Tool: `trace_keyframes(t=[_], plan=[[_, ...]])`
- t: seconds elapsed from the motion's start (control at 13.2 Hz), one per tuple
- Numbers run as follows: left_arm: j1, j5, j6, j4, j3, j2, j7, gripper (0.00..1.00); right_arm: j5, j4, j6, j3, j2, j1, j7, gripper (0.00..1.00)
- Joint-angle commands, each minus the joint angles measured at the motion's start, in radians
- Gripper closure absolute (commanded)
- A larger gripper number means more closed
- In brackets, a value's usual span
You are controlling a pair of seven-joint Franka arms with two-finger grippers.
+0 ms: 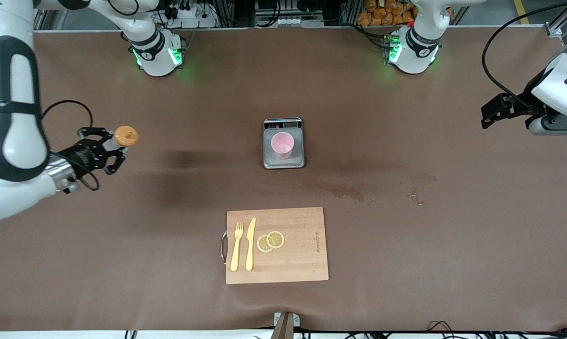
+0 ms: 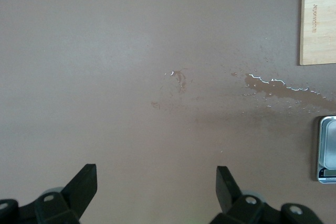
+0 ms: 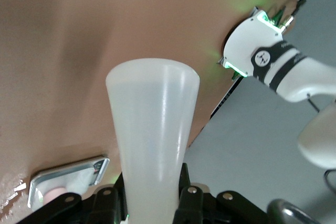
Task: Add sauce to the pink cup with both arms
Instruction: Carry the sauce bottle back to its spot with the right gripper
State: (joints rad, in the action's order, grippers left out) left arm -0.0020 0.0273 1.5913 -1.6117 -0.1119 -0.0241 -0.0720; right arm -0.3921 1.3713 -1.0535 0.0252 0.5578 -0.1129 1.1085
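Observation:
The pink cup [image 1: 282, 144] stands on a grey scale [image 1: 283, 163] in the middle of the table; its edge also shows on the scale [image 3: 68, 174] in the right wrist view. My right gripper [image 1: 115, 149] hangs over the right arm's end of the table, shut on the sauce bottle [image 1: 125, 136], whose orange cap faces up. The bottle's whitish body [image 3: 152, 145] fills the right wrist view between the fingers. My left gripper [image 1: 488, 113] waits over the left arm's end of the table, open [image 2: 156, 174] with nothing between its fingers.
A wooden cutting board [image 1: 302, 245] lies nearer the front camera than the scale, with a yellow fork [image 1: 236, 246], a yellow knife [image 1: 250, 244] and two lemon slices [image 1: 270, 241] on it. A wet stain [image 1: 344, 190] marks the table between the board and the scale.

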Motion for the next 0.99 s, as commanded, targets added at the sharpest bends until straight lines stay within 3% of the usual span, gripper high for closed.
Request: trace_keyframes(t=[0.0, 0.38, 0.61, 0.91], plan=[[0.002, -0.015, -0.008, -0.008, -0.002, -0.011, 0.011, 0.00, -0.025, 0.045, 0.024, -0.019, 0.010, -0.124, -0.212, 0.63], [0.000, -0.009, -0.007, -0.008, -0.005, -0.005, 0.009, 0.00, -0.030, 0.045, 0.020, -0.019, 0.161, -0.284, -0.576, 0.59], [-0.001, -0.007, -0.007, -0.010, -0.005, -0.004, -0.003, 0.00, -0.109, 0.045, -0.022, -0.017, 0.234, -0.327, -0.668, 0.60], [0.000, -0.007, -0.007, -0.011, -0.008, -0.004, -0.003, 0.00, -0.125, 0.045, -0.089, -0.017, 0.283, -0.334, -0.729, 0.59]])
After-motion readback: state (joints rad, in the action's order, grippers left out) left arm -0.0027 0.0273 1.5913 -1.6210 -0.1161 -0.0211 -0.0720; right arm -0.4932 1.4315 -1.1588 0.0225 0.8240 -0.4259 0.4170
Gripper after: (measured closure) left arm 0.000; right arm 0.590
